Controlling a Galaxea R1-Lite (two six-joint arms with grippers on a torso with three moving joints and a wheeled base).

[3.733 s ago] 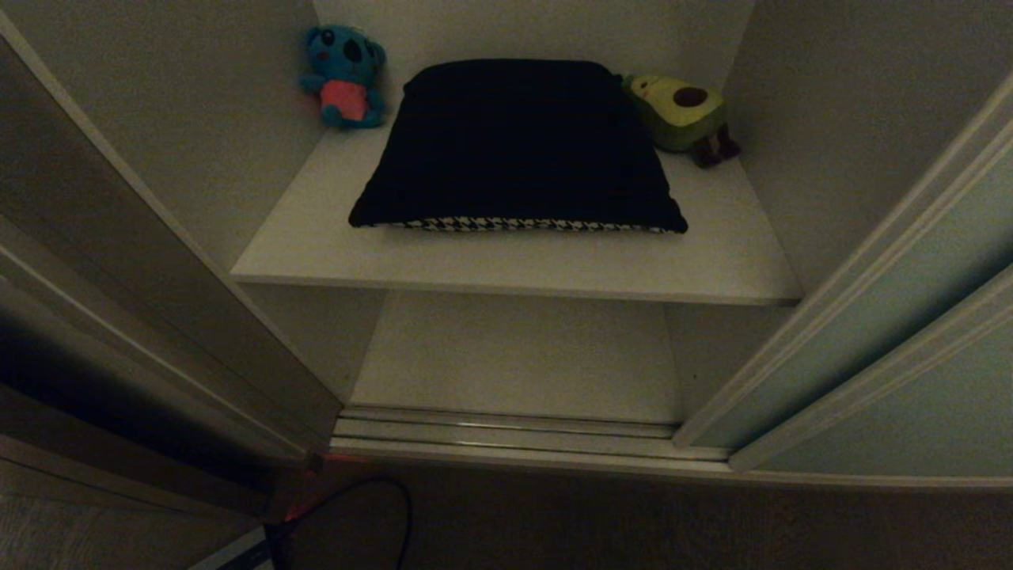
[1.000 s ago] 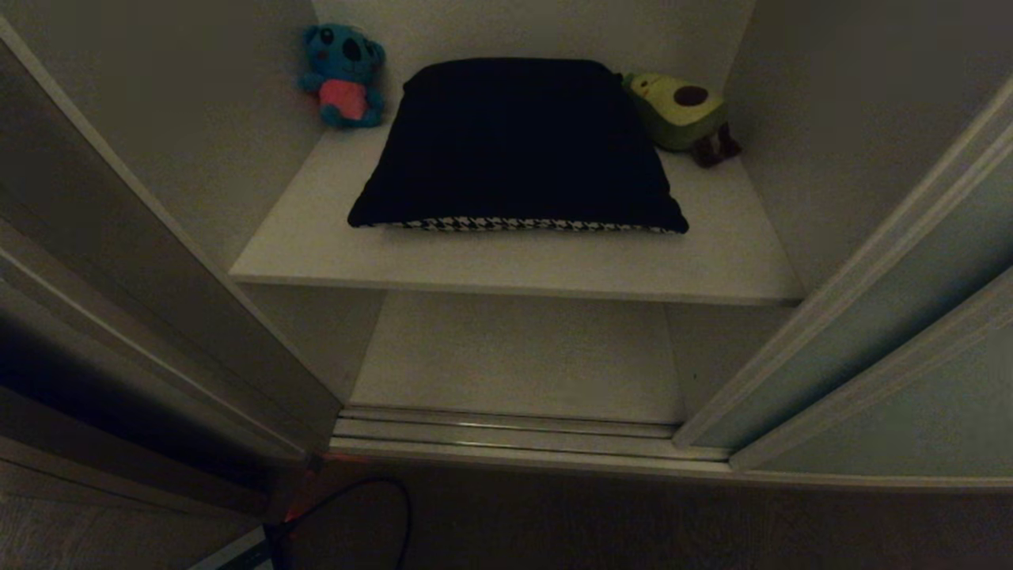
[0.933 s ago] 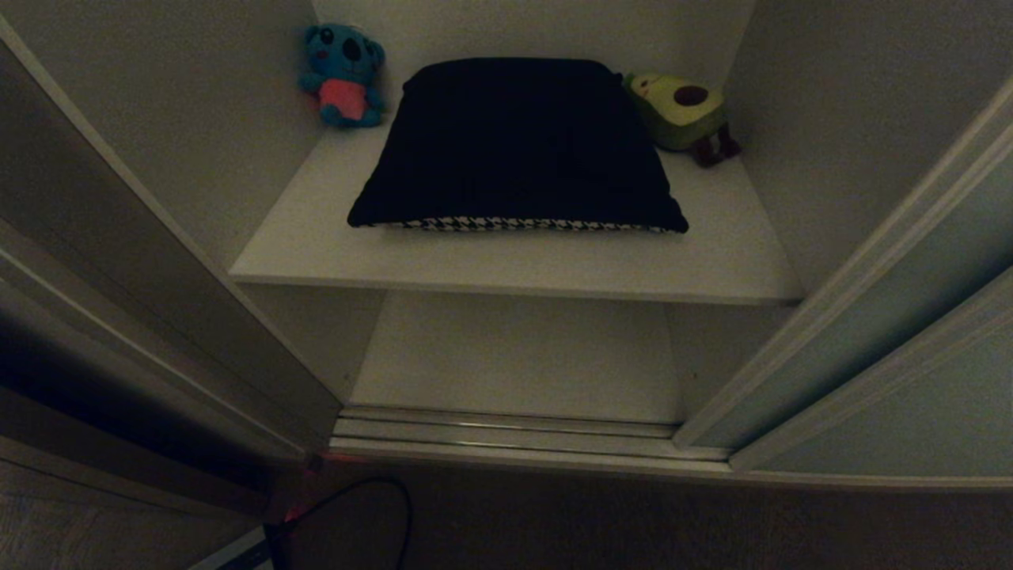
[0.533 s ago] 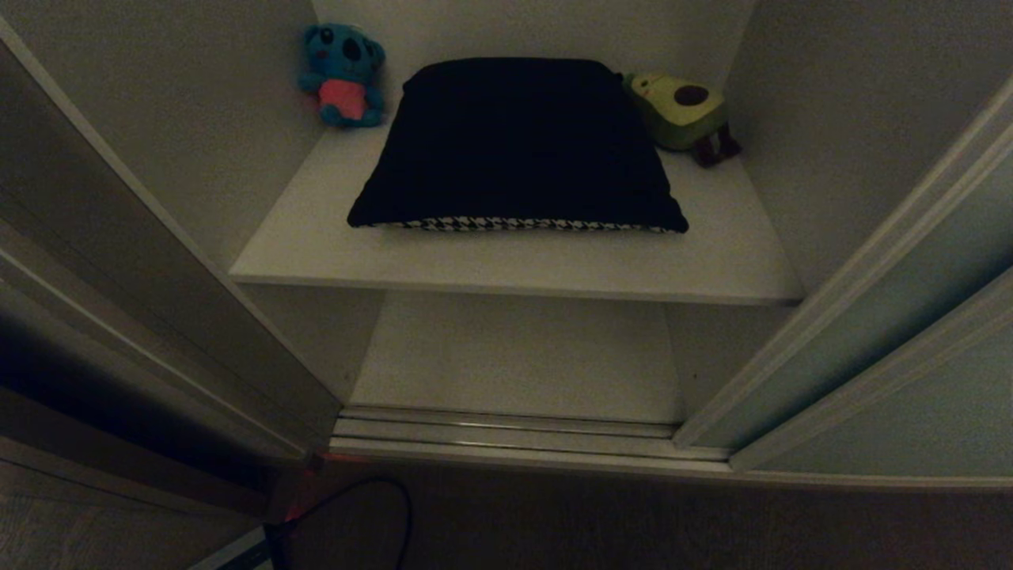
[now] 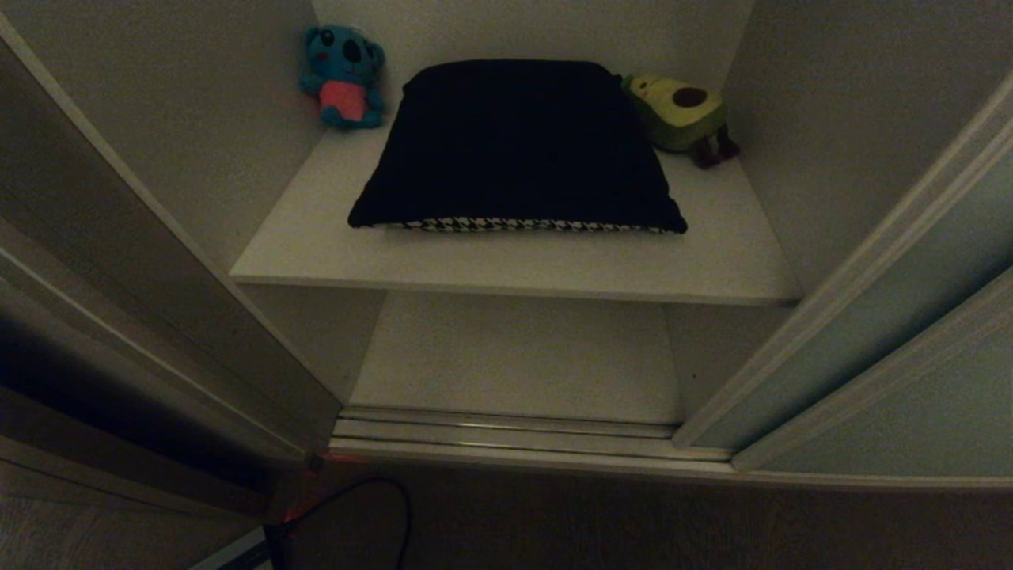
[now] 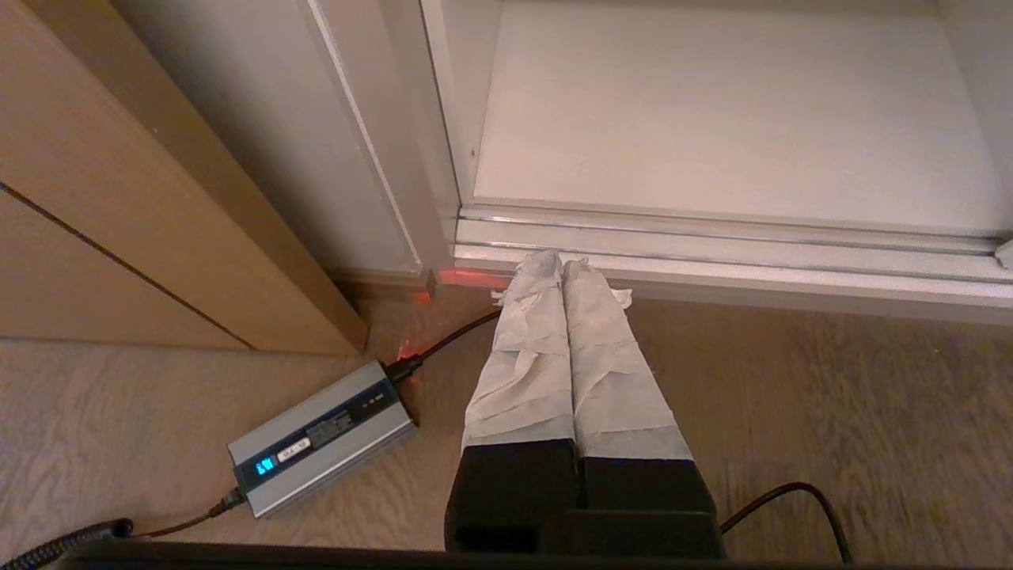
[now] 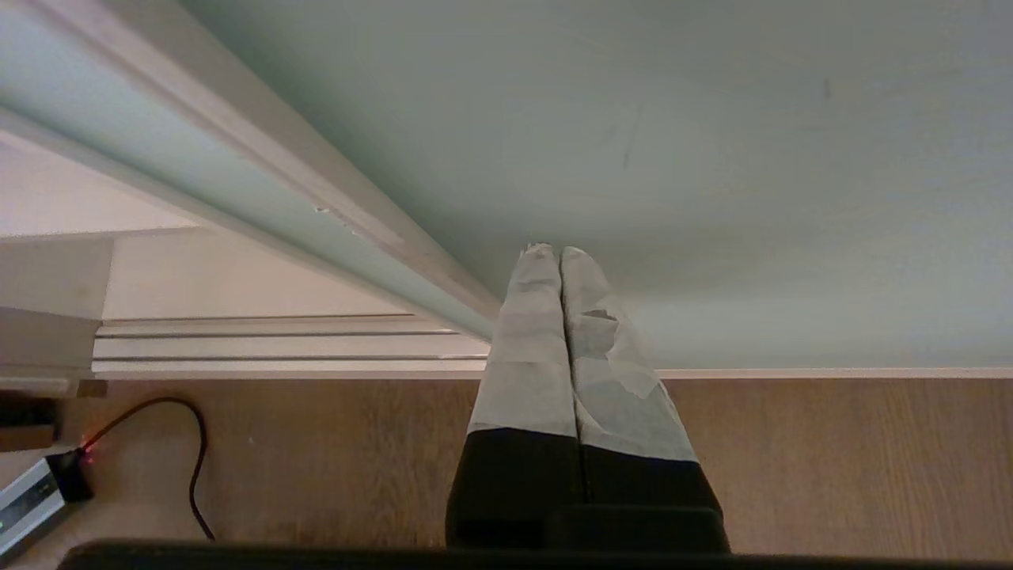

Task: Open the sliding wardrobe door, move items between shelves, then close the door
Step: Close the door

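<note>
The right hand (image 7: 552, 252) has its two tape-wrapped fingers pressed flat together, holding nothing; its tips lie close against the pale grey-green face of the sliding wardrobe door (image 7: 712, 142), just beside the door's light edge strip (image 7: 261, 150), though whether they touch the panel cannot be told. The left hand (image 6: 559, 260) is likewise closed tight and empty, hanging low over the wooden floor (image 6: 831, 412) in front of the metal floor track (image 6: 712, 245), with a silver power adapter (image 6: 320, 437) and its black cable (image 6: 455, 336) lying near it.

Neither hand shows in the head view. There the door (image 5: 910, 317) stands slid aside at the right, leaving the compartment open. On the upper shelf (image 5: 506, 265) the big square cushion (image 5: 518, 146) lies flat, dark side up, a houndstooth strip along its front edge. A blue plush toy (image 5: 343, 75) sits in the back left corner and an avocado plush (image 5: 684, 115) in the back right, touching the cushion's corner. The lower shelf (image 5: 518, 356) is bare.
</note>
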